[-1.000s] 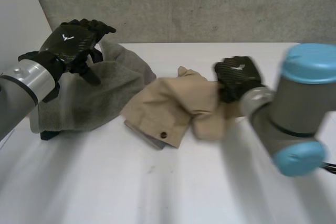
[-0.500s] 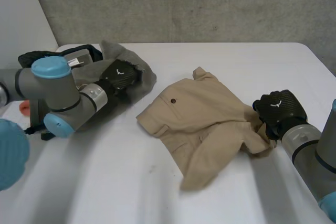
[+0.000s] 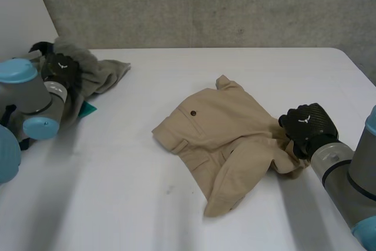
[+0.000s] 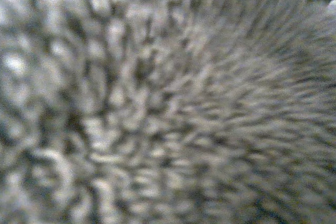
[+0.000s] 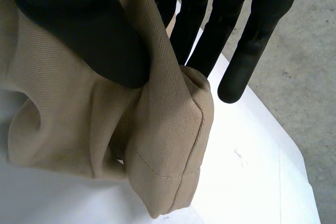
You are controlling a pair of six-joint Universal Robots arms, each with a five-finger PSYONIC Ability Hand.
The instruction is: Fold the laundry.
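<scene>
Shorts (image 3: 217, 133) are pinched at 3 o'clock by the right hand (image 3: 305, 126), a thin hold easily lost if tugged; state of left hand (image 3: 60, 69) at towel (image 3: 101, 72) cannot be told.

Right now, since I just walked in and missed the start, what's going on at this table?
A two-armed robot is working on laundry at a white table. Its right hand pinches one edge of the tan garment between thumb and fingers. The garment lies rumpled mid-table, not yet folded. Its left hand is on a grey cloth heaped at the table's far left corner.
</scene>
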